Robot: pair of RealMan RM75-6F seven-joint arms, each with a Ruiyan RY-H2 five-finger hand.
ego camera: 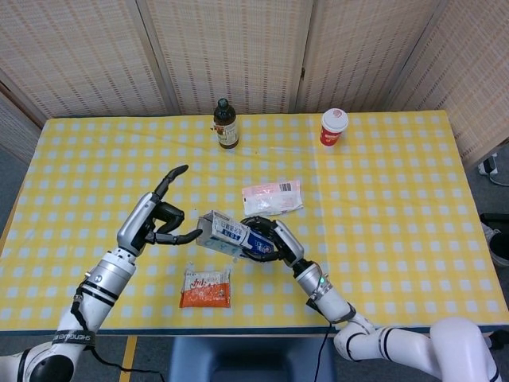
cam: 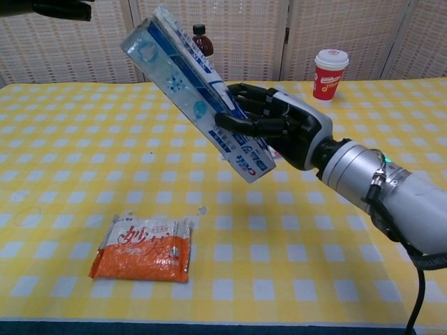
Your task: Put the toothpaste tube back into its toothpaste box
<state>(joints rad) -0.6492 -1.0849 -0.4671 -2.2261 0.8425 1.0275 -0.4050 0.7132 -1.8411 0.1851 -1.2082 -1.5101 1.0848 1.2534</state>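
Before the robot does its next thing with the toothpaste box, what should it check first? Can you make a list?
1. Right hand grips the toothpaste box: ok, fingers wrap its lower end.
2. Left hand has let go: ok, fingers apart, holding nothing.
3. Toothpaste tube fully inside: cannot tell, no tube shows outside the box.
4. Box end flap closed: cannot tell.
5. Spot to set the box down: not ok yet; an orange snack packet lies on the table just below, so choose bare cloth.
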